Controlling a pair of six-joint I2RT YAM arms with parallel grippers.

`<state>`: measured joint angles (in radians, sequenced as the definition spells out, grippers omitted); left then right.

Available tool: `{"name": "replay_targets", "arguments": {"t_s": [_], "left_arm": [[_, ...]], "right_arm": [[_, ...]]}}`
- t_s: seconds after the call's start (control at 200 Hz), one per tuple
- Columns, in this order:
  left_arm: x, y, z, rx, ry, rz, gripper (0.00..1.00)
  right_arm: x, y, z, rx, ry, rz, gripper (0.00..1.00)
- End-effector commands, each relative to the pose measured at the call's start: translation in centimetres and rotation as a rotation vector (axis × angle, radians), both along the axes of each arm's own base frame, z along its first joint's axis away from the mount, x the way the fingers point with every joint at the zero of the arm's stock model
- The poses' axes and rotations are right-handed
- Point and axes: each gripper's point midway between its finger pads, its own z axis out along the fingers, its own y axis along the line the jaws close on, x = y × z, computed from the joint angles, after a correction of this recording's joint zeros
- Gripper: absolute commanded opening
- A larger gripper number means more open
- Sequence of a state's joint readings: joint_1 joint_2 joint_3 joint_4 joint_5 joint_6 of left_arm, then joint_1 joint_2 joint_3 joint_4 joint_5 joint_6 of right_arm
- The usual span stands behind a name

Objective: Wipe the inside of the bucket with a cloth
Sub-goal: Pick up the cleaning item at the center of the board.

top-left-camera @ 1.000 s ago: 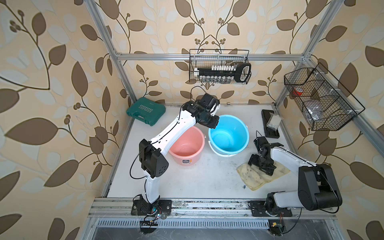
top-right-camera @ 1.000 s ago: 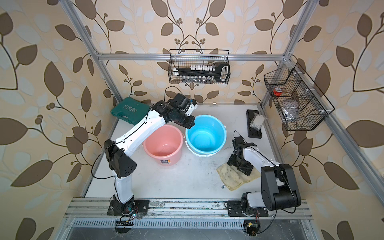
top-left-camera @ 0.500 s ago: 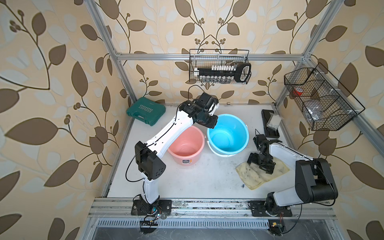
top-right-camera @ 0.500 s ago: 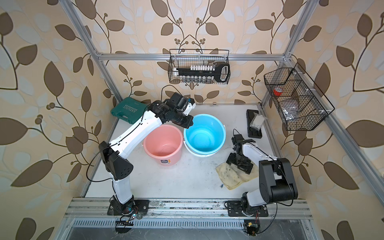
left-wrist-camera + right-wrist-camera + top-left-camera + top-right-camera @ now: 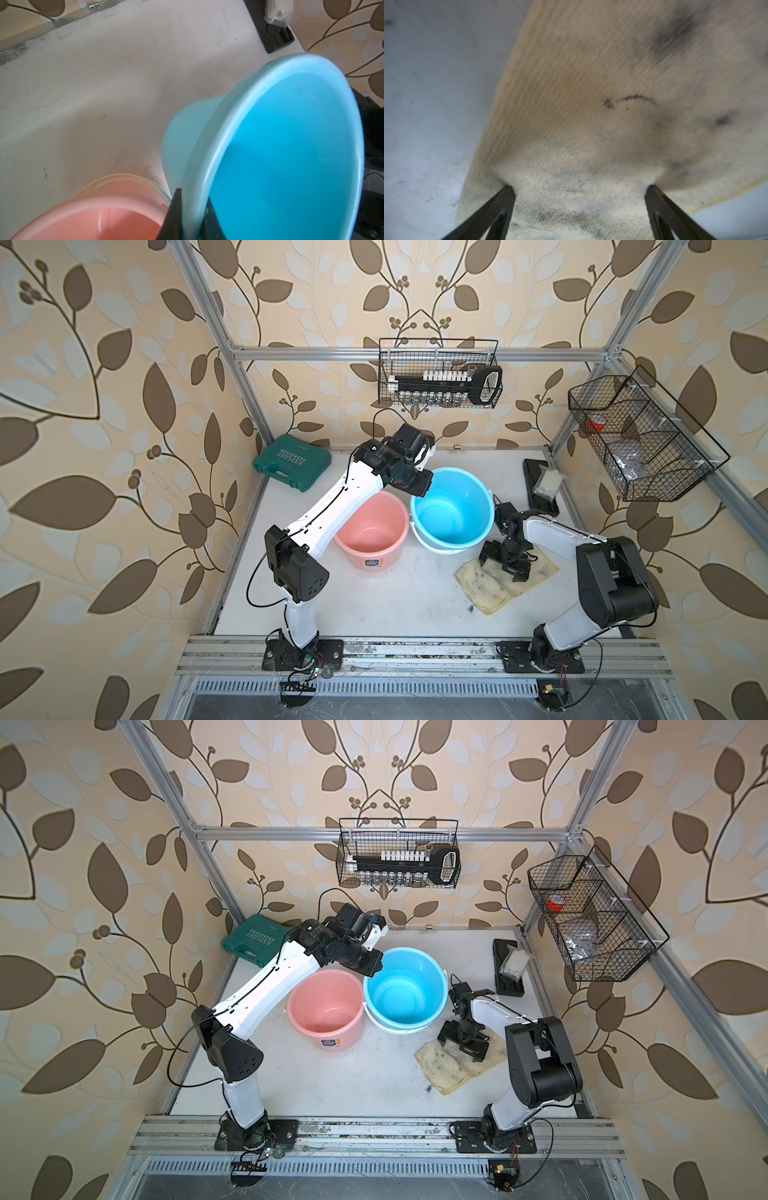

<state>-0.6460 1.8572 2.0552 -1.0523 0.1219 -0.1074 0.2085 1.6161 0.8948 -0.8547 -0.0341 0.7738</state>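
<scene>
1. White table holds the cloth, beside the blue bucket.
2. Your right gripper sits spread wide on it; squeeze slowly.
3. Your left gripper pinches the blue bucket rim; hold steady.

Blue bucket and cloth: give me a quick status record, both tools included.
blue bucket: on table, beside pink bucket, nothing inside
left tool: shut on blue bucket's rim
cloth: flat on table beside blue bucket, dark specks on it
right tool: open, fingertips pressed into cloth, no grip yet
wiping: not started
</scene>
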Motion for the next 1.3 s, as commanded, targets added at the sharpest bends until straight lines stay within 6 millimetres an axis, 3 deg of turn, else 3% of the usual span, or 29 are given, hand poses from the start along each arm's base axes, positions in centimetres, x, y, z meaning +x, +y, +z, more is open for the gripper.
{"name": "replay_targets", "arguments": {"t_s": [0.0,0.05,0.07,0.2,0.38,0.56,0.61,0.655,0.675,0.88,1.03,1.155,1.295], "left_arm": [[-0.1,1.4,3.6,-0.044,-0.086,0.025,0.00],[0.0,1.6,3.7,-0.042,-0.089,0.034,0.00],[-0.1,1.8,2.4,-0.022,-0.064,0.034,0.00],[0.5,2.8,2.4,-0.006,-0.065,0.078,0.00],[2.2,4.7,2.3,-0.052,-0.021,0.183,0.00],[2.9,5.1,1.5,-0.137,0.074,0.207,0.00],[3.0,5.0,1.3,-0.134,0.073,0.201,0.00],[3.1,5.0,1.3,-0.132,0.071,0.196,0.00],[3.1,5.0,1.2,-0.130,0.073,0.196,0.00],[3.2,4.6,2.7,-0.156,0.033,0.165,0.00],[3.1,3.5,3.8,-0.210,0.030,0.118,0.00],[3.0,2.8,4.2,-0.250,0.041,0.106,0.00],[3.5,2.9,2.8,-0.233,0.066,0.133,0.00]], "right_arm": [[0.4,0.8,-0.5,0.004,0.018,-0.029,0.97],[0.4,0.9,-0.8,0.004,0.020,-0.030,0.97],[0.3,0.9,-0.9,0.003,0.022,-0.030,0.97],[0.0,1.3,-1.8,0.016,0.035,-0.033,0.89],[-0.5,1.2,-2.5,0.010,0.042,-0.030,0.67],[-0.6,1.2,-2.4,0.015,0.038,-0.019,0.34],[-0.5,1.3,-2.4,0.021,0.034,-0.017,0.17],[-0.4,1.4,-2.4,0.027,0.032,-0.017,0.10],[-0.3,1.4,-2.3,0.029,0.028,-0.018,0.00],[0.4,1.6,-1.5,0.036,-0.003,-0.010,0.00],[1.7,1.6,0.6,0.044,-0.079,0.018,0.00],[3.3,1.2,4.2,0.066,-0.194,0.053,0.00],[4.8,-1.0,10.4,0.076,-0.396,0.073,0.00]]}}
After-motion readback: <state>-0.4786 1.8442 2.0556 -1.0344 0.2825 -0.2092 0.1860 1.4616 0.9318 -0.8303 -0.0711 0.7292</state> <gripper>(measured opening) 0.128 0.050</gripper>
